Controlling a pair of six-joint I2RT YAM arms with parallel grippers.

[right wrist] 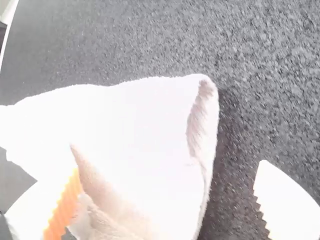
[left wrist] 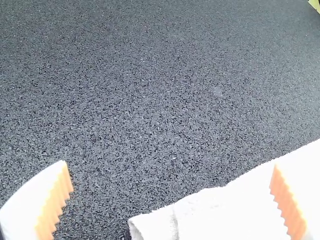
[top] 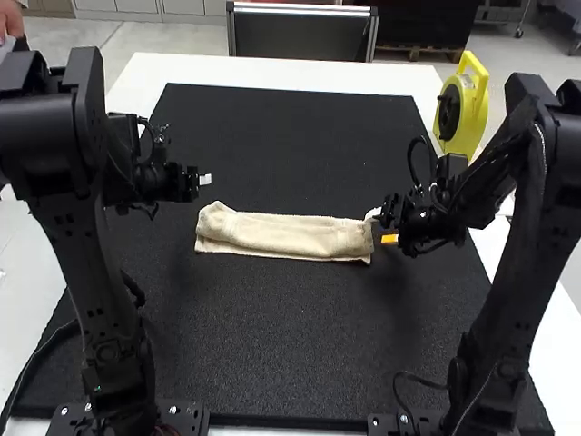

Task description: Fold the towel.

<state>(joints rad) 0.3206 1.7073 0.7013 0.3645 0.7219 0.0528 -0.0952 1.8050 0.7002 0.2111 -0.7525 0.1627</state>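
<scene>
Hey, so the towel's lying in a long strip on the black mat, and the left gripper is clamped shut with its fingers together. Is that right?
Not quite: the left gripper is open, its fingers wide apart, as the left wrist view shows. The towel does lie in a long strip on the black mat.

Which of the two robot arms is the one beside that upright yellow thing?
The right arm, at the towel's right end; the yellow thing stands just beyond it. The left arm is at the opposite end.
</scene>
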